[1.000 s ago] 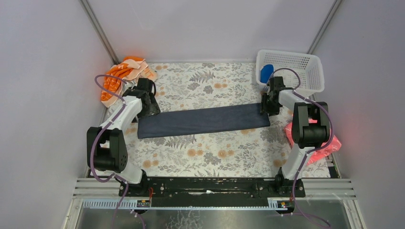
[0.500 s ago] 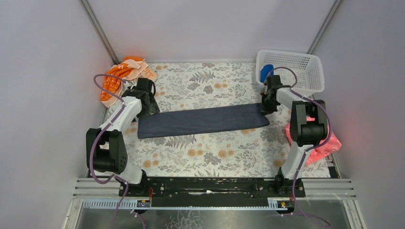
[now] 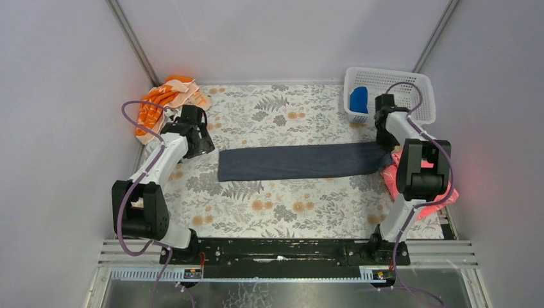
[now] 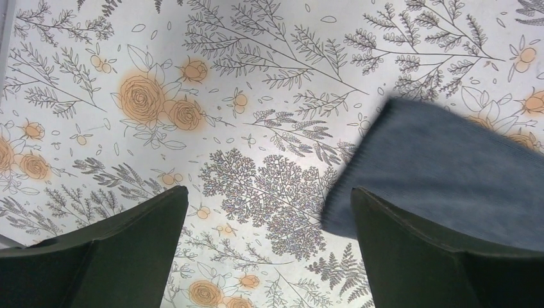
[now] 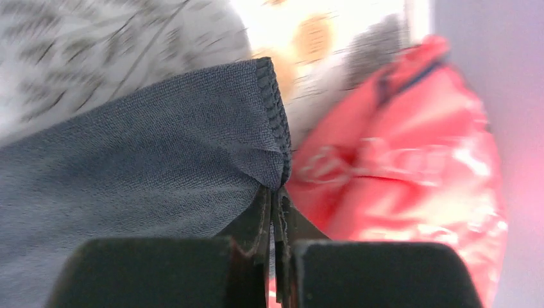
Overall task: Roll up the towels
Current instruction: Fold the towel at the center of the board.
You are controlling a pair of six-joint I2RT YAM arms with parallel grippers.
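The dark slate-grey towel (image 3: 298, 162) lies as a long flat strip across the floral table cover. My right gripper (image 3: 387, 147) is shut on the towel's right corner; in the right wrist view the hemmed corner (image 5: 272, 128) is pinched between the closed jaws (image 5: 276, 192). My left gripper (image 3: 204, 142) hangs open over bare cover just left of the towel's left end (image 4: 449, 167), with nothing between its fingers (image 4: 269, 192). A blue towel (image 3: 358, 99) sits rolled in the white basket (image 3: 420, 80).
A crumpled orange and white cloth (image 3: 160, 106) lies at the back left corner. A red cloth (image 3: 442, 192) sits at the right edge beside the right arm, close to the held corner (image 5: 398, 167). Grey walls enclose the table on three sides.
The right gripper closed on the grey towel's right end and pulled it rightward. The towel's left end slid away from the left gripper, which stayed in place and opened slightly wider.
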